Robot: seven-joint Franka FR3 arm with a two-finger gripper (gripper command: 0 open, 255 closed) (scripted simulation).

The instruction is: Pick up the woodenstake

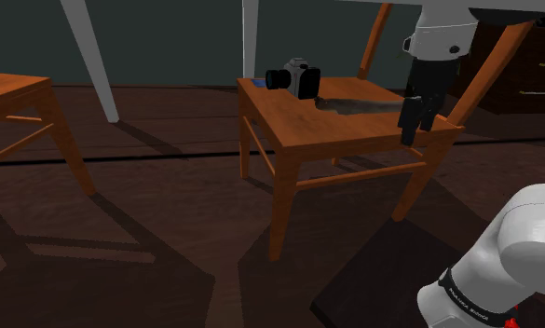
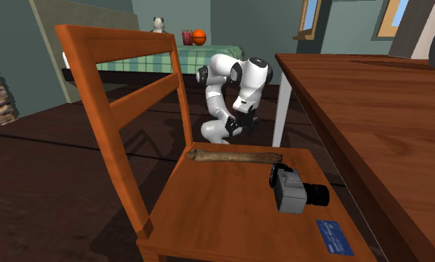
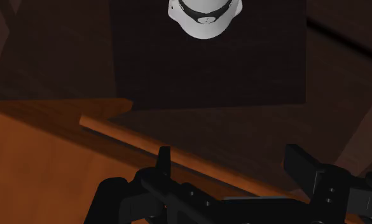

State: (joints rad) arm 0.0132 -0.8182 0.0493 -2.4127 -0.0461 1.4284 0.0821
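Since the hand hangs over the edge of the chair seat at the shoulder view's right, w/ fingers spread wide and nothing btwn them, the stake lies just off to that view's left. It rests flat on the seat near the backrest, long axis running approx. from the camera toward the hand. Probably needs a shift left, then closing across the stake's narrow width.
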